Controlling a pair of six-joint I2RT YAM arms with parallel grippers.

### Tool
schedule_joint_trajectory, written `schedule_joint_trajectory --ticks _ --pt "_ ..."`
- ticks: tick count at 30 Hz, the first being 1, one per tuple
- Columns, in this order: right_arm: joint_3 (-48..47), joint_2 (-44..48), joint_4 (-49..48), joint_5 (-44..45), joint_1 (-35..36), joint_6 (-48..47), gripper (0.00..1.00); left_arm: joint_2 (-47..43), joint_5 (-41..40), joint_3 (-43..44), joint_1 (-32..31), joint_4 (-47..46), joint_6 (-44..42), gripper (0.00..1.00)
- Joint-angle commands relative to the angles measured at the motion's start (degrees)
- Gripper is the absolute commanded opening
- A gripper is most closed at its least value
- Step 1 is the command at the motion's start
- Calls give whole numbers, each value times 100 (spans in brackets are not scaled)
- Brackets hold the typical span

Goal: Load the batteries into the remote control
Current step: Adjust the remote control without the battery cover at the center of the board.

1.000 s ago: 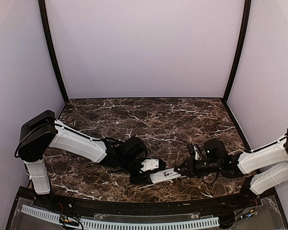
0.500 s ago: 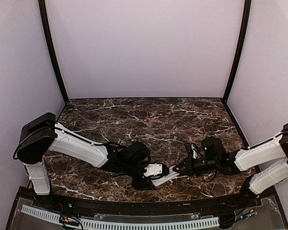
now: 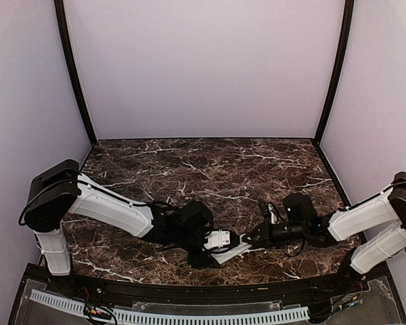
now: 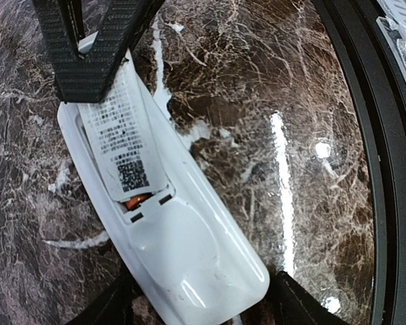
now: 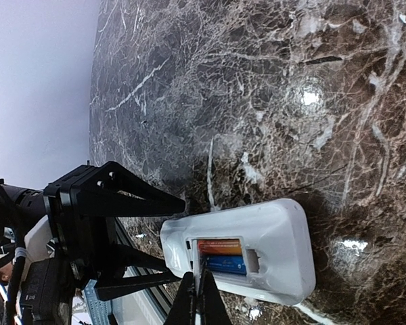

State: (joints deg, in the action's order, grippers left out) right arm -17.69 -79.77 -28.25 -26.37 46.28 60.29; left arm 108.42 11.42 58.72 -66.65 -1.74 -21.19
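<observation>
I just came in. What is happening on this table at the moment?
The remote control lies back up on the marble table; the orange battery and the blue battery show inside its compartment. The right gripper, shut, points its tips at that compartment. The left gripper stands open around the remote's rounded end.

From the left wrist we only get a sliver of the orange battery (image 4: 137, 200) peeking out past the labelled panel (image 4: 122, 145), the blue battery (image 5: 227, 264) is totally hidden there, and we can't see the remote control (image 4: 183, 250)'s button face in any view. The left gripper (image 4: 203, 308) is mostly chopped off by the bottom edge, same for the right gripper (image 5: 197, 298) in its own view. From the top camera both batteries are way too small to make out.
</observation>
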Motion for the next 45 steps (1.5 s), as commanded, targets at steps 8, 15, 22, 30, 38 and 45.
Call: schedule_joint_trajectory --ticks 8,15,22,30,38,45 --pt "-41 663 700 91 -54 -164 0 192 -1026 -74 196 385 -176 69" --pt "-97 568 571 156 -56 -96 0 202 -781 -25 212 577 -119 69" --pt "-95 389 248 222 -66 38 0 247 -46 40 249 741 -100 72" --pt "-165 -7 -208 219 -67 163 0 412 147 148 249 721 -140 74" --pt "-165 -261 -342 132 -66 184 0 441 13 151 249 651 -57 65" --pt "-89 -483 -593 39 -57 329 0 453 -1 166 249 660 -53 56"
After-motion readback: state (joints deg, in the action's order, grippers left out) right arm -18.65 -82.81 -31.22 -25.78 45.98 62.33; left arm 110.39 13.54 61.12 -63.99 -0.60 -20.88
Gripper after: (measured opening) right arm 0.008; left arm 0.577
